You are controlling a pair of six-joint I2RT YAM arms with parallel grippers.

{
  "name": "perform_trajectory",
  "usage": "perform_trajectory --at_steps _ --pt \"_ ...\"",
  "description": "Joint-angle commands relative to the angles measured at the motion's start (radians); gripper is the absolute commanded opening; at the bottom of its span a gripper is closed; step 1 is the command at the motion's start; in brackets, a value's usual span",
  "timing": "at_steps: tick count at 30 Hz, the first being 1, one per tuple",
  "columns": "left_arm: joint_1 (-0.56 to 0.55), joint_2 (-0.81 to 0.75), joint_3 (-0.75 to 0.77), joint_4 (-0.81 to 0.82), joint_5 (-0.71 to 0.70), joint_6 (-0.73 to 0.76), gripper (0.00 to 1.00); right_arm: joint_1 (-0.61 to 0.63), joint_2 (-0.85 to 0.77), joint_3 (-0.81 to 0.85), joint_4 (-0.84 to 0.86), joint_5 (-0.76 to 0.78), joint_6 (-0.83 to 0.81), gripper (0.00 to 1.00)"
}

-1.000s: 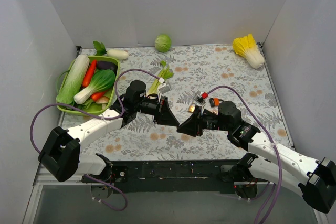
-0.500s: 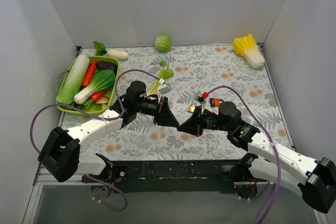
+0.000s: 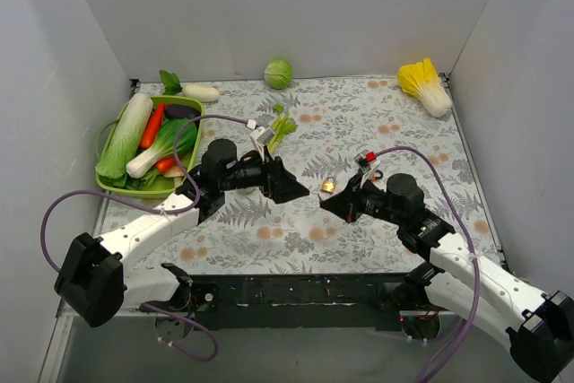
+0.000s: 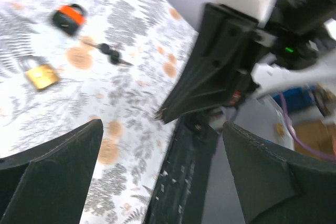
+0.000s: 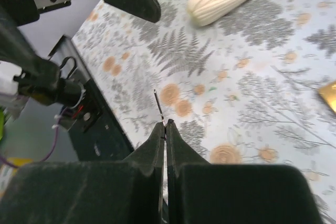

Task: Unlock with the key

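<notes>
Pincers first, tip to tip over the near half of the desk (image 3: 269, 230): the right pincer (image 5: 164, 125) is clamped tight on the key (image 5: 158, 103), with only its thin silvery blade poking out past the fingertips. It's aimed toward the left pincer (image 3: 300, 190), which gapes wide with nothing in it. Just past them the brass padlock (image 4: 41, 75) lies on the desk. Beyond it, loose keys (image 4: 110, 54), black-headed, then the orange padlock (image 4: 69, 16). Far back, a cabbage (image 3: 279, 73) by the wall.
</notes>
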Motion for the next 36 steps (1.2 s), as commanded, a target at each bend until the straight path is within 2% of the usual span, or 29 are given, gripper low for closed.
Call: perform_trajectory --at_steps 1,3,4,8,10,13,17,25,31,36 --pt "0.012 0.066 0.007 -0.059 -0.275 -0.052 0.91 -0.130 -0.053 0.037 -0.097 0.072 -0.065 0.01" --pt "-0.019 0.127 0.045 -0.092 -0.335 -0.038 0.88 -0.173 -0.073 0.055 -0.144 0.102 -0.089 0.01" --pt "-0.039 0.145 0.062 -0.138 -0.422 -0.026 0.88 -0.205 -0.079 0.071 -0.170 0.153 -0.102 0.01" --pt "-0.134 0.294 0.188 -0.286 -0.603 0.035 0.91 -0.239 -0.117 0.138 -0.306 0.271 -0.122 0.01" --pt "-0.158 0.390 0.271 -0.350 -0.666 0.060 0.88 -0.241 -0.147 0.153 -0.345 0.343 -0.123 0.01" --pt "-0.223 0.519 0.403 -0.439 -0.792 0.129 0.82 -0.241 -0.188 0.161 -0.382 0.369 -0.119 0.01" --pt "-0.261 0.651 0.539 -0.511 -0.835 0.204 0.75 -0.241 -0.228 0.154 -0.406 0.374 -0.116 0.01" --pt "-0.267 0.851 0.800 -0.688 -0.805 0.347 0.72 -0.241 -0.274 0.112 -0.395 0.340 -0.093 0.01" --pt "-0.269 0.959 0.927 -0.786 -0.857 0.361 0.71 -0.241 -0.277 0.089 -0.366 0.305 -0.079 0.01" --pt "-0.269 1.009 0.987 -0.821 -0.868 0.330 0.64 -0.241 -0.286 0.074 -0.360 0.294 -0.073 0.01"
